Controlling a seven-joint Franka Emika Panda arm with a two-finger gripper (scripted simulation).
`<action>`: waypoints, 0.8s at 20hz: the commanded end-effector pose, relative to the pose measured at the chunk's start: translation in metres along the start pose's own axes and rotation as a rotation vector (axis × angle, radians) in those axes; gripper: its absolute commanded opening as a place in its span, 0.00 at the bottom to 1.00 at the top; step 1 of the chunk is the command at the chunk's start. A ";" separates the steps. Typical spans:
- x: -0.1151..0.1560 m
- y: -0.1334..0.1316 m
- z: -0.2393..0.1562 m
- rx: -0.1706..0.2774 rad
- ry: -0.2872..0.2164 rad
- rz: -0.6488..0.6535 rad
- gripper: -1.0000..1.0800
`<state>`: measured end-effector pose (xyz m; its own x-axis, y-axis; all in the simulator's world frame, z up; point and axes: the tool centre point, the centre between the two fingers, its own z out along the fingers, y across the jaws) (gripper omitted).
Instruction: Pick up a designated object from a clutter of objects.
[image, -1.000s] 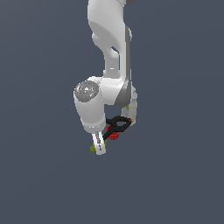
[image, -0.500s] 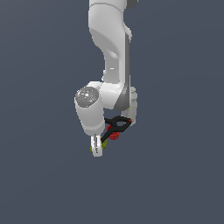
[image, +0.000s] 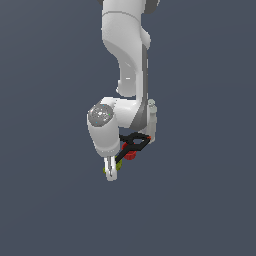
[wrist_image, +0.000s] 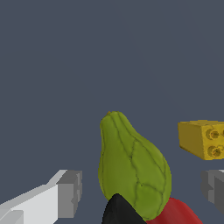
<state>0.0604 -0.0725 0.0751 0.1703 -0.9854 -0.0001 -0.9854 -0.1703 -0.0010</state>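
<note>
Two fingers (wrist_image: 68, 194) of the hand (wrist_image: 142, 192) flank (without touching) the olive-green lump (wrist_image: 131, 168).

My arm (image: 125, 45) is glossy white, built of thick rounded links with grey bands at the joints. One joint cap (image: 101, 114) is mottled silver-grey. My end effector (image: 112, 172) carries white fingers with blocky grey pads (wrist_image: 69, 194).

No readable text anywhere

Neither view shows legible letters, numbers, brands or signs; the white bottle (image: 151, 116) behind the arm appears too small to read.
</note>
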 end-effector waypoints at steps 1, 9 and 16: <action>0.000 0.001 0.014 -0.001 0.000 0.001 0.96; 0.000 0.000 0.034 -0.001 0.000 0.003 0.96; 0.000 0.000 0.034 -0.001 0.000 0.003 0.00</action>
<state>0.0652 -0.0758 0.0472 0.1636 -0.9865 0.0047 -0.9864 -0.1636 -0.0137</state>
